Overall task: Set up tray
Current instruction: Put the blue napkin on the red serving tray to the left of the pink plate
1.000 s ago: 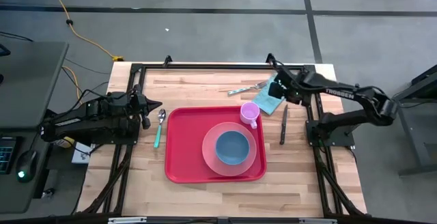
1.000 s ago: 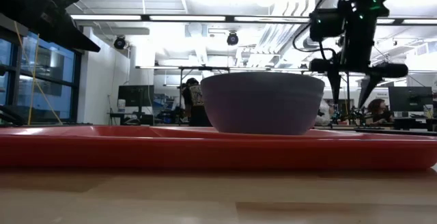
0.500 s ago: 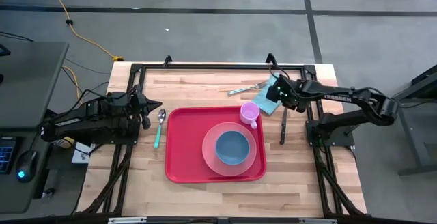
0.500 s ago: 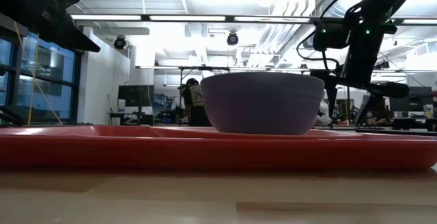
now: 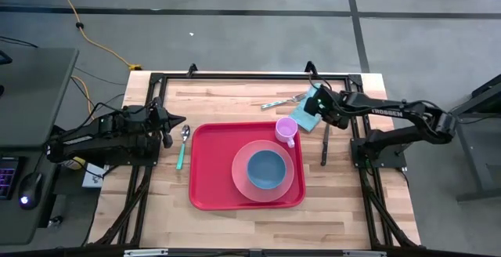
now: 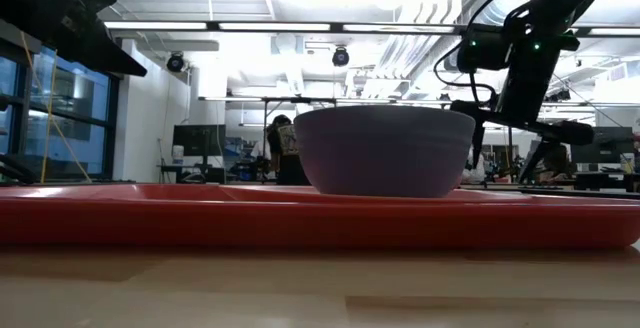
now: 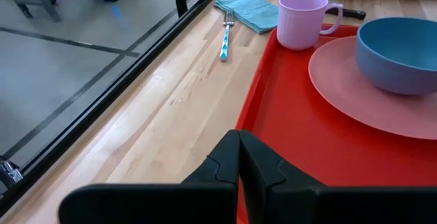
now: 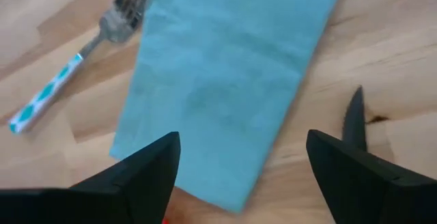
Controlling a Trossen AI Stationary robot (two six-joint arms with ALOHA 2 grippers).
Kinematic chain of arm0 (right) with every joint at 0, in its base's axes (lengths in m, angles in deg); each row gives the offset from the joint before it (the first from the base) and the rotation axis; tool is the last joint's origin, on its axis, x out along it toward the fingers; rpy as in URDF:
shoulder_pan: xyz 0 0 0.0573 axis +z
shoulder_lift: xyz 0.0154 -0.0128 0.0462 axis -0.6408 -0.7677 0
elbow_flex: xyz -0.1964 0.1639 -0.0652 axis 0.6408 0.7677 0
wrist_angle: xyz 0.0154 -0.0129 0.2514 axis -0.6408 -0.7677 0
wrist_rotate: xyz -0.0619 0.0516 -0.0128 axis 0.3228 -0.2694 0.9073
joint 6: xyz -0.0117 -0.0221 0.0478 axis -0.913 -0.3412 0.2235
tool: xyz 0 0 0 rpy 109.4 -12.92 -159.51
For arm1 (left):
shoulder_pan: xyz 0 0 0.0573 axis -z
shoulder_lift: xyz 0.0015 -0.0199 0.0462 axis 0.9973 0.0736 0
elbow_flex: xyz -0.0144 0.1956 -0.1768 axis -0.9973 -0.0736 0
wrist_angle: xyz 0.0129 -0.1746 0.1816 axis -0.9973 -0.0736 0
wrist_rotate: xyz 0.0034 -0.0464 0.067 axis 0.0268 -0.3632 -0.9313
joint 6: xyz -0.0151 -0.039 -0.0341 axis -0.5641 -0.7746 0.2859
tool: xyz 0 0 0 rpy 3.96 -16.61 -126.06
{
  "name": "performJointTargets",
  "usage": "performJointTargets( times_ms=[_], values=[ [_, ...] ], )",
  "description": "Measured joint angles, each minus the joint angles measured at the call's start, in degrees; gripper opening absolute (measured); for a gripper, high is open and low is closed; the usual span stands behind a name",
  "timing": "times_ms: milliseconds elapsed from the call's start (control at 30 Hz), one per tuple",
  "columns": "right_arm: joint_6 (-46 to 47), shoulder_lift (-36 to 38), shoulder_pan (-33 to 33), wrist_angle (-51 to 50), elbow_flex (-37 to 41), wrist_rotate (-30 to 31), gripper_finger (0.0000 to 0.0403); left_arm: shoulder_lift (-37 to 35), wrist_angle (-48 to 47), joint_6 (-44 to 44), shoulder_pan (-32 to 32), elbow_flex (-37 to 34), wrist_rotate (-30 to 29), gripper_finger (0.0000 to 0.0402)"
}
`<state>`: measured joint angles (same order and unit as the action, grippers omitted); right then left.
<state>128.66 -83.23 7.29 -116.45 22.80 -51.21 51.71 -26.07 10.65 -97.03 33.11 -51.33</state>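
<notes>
The red tray [image 5: 210, 180] lies mid-table and carries a salmon plate [image 5: 290, 180], a blue bowl [image 5: 266, 168] and a pink cup [image 5: 286, 129]. A teal napkin [image 5: 304, 117] lies flat on the wood past the tray's far right corner. My right gripper [image 5: 317, 108] is open and low over it, pointing down. In the right wrist view the gripper [image 8: 242, 138] straddles the napkin [image 8: 225, 74]. Whether the tips touch it, I cannot tell. My left gripper [image 5: 180, 121] is shut, waiting left of the tray over the spoon's bowl end; in its own view [image 7: 239, 159] it hovers by the tray's rim [image 7: 256, 108].
A fork [image 5: 282, 101] with a patterned handle lies to the left of the napkin, its tines at the napkin's edge [image 8: 123, 12]. A dark knife [image 5: 325, 143] lies right of the tray. A teal-handled spoon [image 5: 182, 146] lies left of it. Bare wood spans the near edge.
My right gripper has moved toward the table's near edge and come down over the teal napkin, staying open. Most of that happened in the first half second; since then it has barely shifted. Nothing on the table has moved.
</notes>
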Motion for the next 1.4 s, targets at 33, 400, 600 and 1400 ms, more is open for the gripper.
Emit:
performJointTargets(
  times_ms=[33,400,600,1400],
  values=[
    [0.28,-0.37,0.00,0.43,-0.01,0.10,0.0298,-0.02,-0.01,0.00,0.02,0.01,-0.01,0.0040],
    [5.22,-5.26,0.90,2.00,0.60,0.03,0.0298,0.00,-0.01,0.00,0.01,0.01,-0.16,0.0040],
    [9.53,-6.00,1.49,8.96,4.97,-2.14,0.0298,-0.02,-0.02,0.01,0.01,0.00,-0.16,0.0040],
    [8.99,-8.50,-0.87,16.74,5.39,-4.77,0.0298,-0.02,-0.48,0.20,0.02,0.00,-0.56,0.0040]
  ],
)
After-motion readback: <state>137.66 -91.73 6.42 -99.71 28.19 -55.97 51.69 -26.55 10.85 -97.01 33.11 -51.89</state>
